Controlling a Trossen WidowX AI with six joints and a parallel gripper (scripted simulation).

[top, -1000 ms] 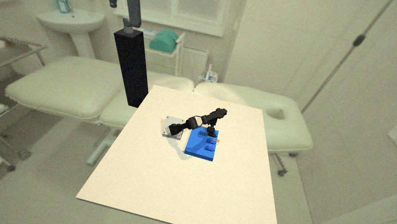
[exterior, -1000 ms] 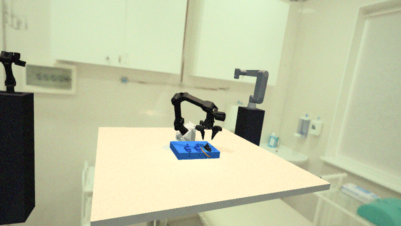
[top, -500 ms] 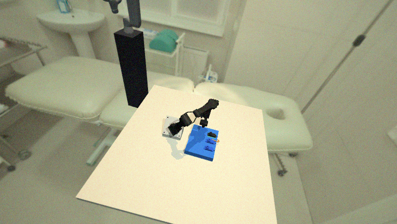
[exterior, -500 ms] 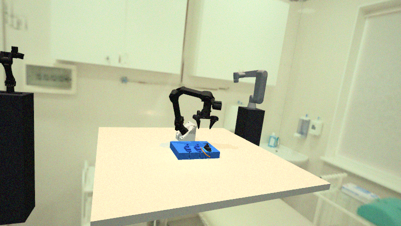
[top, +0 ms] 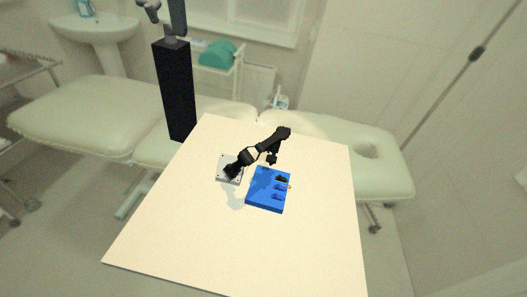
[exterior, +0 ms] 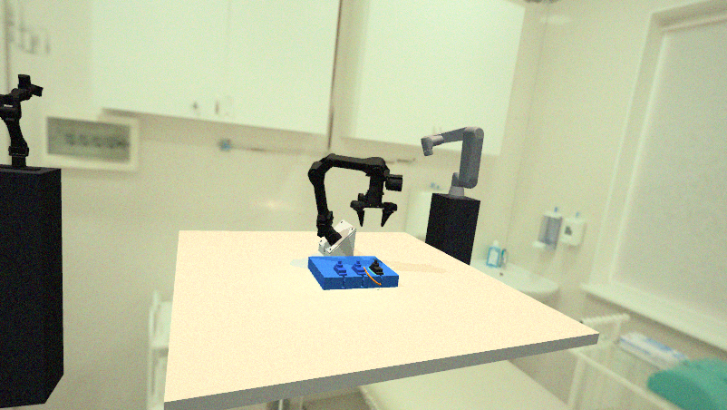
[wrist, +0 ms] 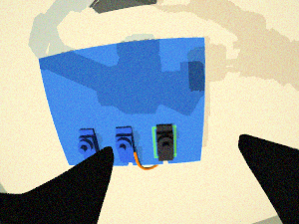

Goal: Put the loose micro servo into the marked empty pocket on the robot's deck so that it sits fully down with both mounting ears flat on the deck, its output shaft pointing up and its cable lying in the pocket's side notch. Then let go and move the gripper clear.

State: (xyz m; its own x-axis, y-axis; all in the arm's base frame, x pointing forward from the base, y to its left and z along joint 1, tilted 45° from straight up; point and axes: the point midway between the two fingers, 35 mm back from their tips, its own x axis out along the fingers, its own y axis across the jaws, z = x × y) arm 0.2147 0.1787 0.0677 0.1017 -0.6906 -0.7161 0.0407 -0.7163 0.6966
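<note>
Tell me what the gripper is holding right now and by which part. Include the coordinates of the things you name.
Nothing: the gripper (exterior: 373, 225) (wrist: 177, 147) is open above the blue deck (top: 258, 191) (exterior: 331, 281) (wrist: 70, 74), and the black servo (top: 280, 178) (exterior: 376, 268) (wrist: 164, 142) sits within the green outline.

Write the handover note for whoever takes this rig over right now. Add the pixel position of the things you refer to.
Gripper (exterior: 373, 225) (wrist: 177, 147): open, holding nothing, raised clear of the deck.
Black micro servo (top: 280, 178) (exterior: 376, 268) (wrist: 164, 142): in the green-marked pocket of the blue deck (top: 262, 191) (exterior: 329, 281) (wrist: 174, 109), shaft up.
Done: servo placed, released, gripper clear.
Left: check that both ears lie flat and the cable is in its notch; neither is clear from these views.
</note>
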